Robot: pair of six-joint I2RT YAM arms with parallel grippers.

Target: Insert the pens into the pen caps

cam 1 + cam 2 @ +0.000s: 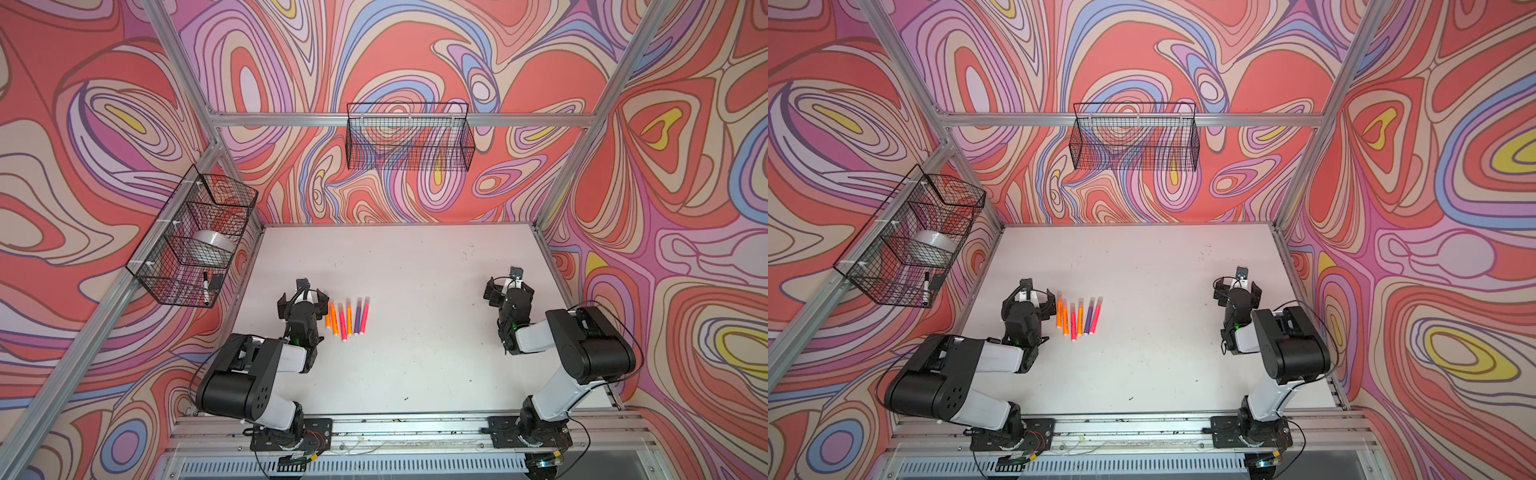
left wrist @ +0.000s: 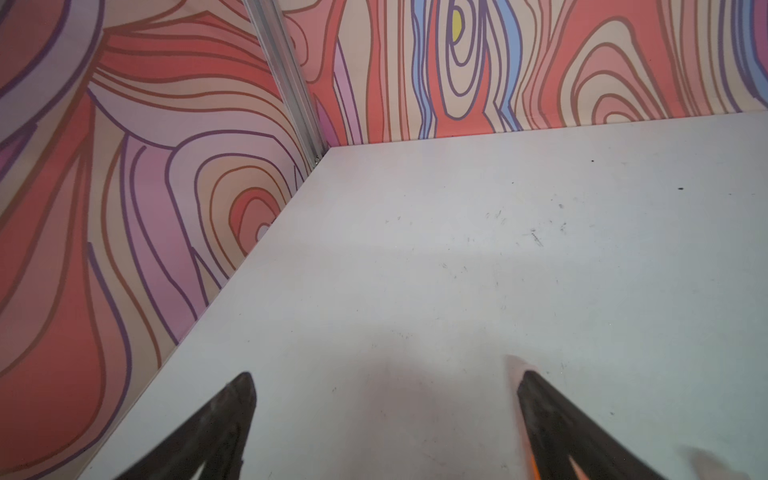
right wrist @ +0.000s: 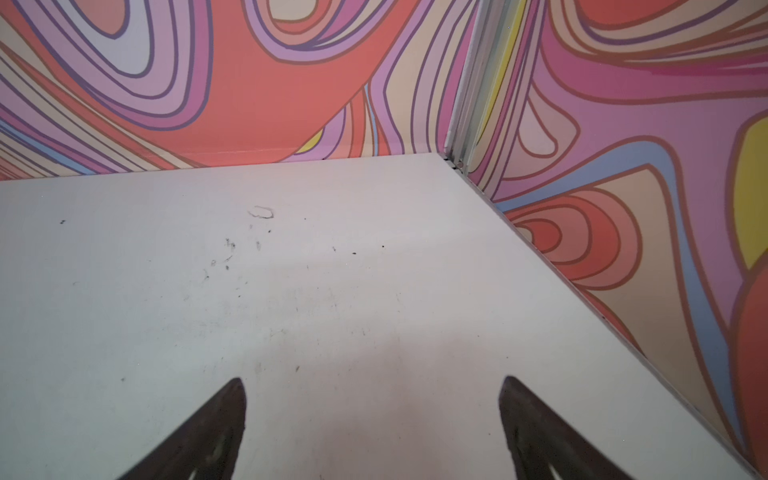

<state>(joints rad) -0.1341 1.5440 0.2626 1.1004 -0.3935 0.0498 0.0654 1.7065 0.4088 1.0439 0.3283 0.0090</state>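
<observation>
While black left gripper (image 1: 303, 297) and black right gripper (image 1: 508, 286) hang wide-fingered and empty over the white tabletop (image 1: 415, 270), six slim marker pens (image 1: 343, 324) (three orange, two pink, one purple) lie in a row. The row sits just beside left gripper, at its 3 o'clock in both top views.

From my remote seat, both top views look down from high above the near rail (image 1: 415, 424), facing the back wall (image 1: 415, 62). They are twin eyes sharing the whole table (image 1: 415, 266) and the row of pens (image 1: 348, 318). The left wrist camera rides low and close over the table, sighting past the left gripper (image 2: 385, 376) toward the far-left corner post (image 2: 291, 83). The right wrist camera, equally low, looks past the right gripper (image 3: 374, 379) to the far-right corner post (image 3: 465, 104). All four views share that table and the back wall.
</observation>
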